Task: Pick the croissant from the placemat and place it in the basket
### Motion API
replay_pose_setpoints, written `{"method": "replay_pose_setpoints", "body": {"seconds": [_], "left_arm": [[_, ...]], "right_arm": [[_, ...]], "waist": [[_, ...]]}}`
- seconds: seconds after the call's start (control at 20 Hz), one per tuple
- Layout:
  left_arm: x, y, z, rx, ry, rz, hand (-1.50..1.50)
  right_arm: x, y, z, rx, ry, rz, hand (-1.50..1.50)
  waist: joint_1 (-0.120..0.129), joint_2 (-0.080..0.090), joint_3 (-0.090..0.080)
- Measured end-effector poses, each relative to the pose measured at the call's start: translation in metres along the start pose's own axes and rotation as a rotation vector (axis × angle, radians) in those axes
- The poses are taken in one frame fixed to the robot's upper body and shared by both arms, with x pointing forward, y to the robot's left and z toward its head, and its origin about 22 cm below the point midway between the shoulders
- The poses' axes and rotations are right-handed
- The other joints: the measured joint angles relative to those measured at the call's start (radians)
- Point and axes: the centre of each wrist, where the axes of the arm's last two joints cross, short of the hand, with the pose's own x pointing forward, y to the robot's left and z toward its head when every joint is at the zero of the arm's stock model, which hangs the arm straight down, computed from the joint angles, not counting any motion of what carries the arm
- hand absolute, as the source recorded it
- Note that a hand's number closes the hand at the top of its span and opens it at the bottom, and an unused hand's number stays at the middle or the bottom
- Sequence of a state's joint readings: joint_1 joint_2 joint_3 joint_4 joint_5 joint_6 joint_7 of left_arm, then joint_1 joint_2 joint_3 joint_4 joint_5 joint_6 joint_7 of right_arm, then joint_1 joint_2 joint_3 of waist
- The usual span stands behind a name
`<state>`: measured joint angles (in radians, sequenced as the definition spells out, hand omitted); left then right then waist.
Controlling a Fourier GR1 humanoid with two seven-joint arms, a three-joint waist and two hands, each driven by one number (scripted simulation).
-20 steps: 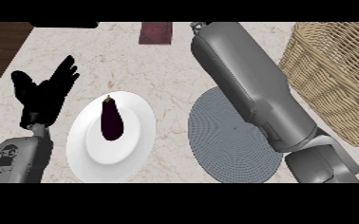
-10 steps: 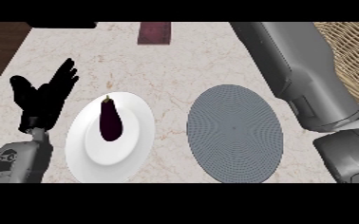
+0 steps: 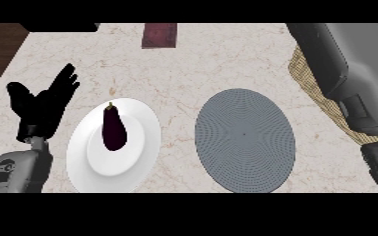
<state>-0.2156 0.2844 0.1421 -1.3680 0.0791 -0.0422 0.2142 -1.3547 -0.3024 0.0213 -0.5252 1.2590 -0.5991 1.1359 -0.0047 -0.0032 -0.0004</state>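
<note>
Counter (image 3: 221, 55) | mat (image 3: 245, 139) bare, croissant not seen, maybe near basket (image 3: 303, 77) | left hand (image 3: 40, 105) rests, fingers spread, holding nothing | right hand out of view

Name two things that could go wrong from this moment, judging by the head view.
1. The right forearm hides much of the basket; the croissant and right hand are out of view, so a missed drop could go unseen.
2. Drawing back, that forearm might cross the placemat and knock the eggplant on the plate.
</note>
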Motion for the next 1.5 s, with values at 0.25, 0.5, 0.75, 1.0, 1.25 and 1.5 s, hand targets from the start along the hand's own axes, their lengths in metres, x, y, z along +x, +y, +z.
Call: {"method": "replay_pose_setpoints", "body": {"seconds": [0.25,0.5,0.75,1.0,1.25,1.5], "left_arm": [[0.001,0.010,0.003,0.010,0.004,0.001,0.00],[0.001,0.010,0.007,0.008,-0.004,-0.002,0.00],[0.000,-0.002,0.006,0.004,-0.001,0.000,0.00],[0.001,-0.003,0.005,0.005,0.001,-0.002,0.00],[0.005,-0.001,0.006,-0.001,-0.006,-0.002,0.00],[0.000,-0.006,0.010,-0.002,-0.006,0.000,0.00]], "right_arm": [[-0.045,0.011,-0.021,-0.003,0.038,0.032,1.50],[-0.087,0.018,-0.032,-0.004,0.070,0.023,1.50],[-0.124,0.020,-0.036,-0.008,0.108,0.001,1.50],[-0.159,0.025,-0.046,-0.082,0.175,0.018,-1.50],[-0.178,0.025,-0.051,-0.088,0.224,0.011,-1.50],[-0.189,0.022,-0.052,-0.110,0.208,-0.055,-1.50]], "waist": [[-0.007,-0.003,0.000],[-0.002,-0.001,0.001],[-0.002,0.000,0.001],[0.001,0.003,0.000],[0.007,0.003,0.000],[0.009,0.004,0.001]]}}
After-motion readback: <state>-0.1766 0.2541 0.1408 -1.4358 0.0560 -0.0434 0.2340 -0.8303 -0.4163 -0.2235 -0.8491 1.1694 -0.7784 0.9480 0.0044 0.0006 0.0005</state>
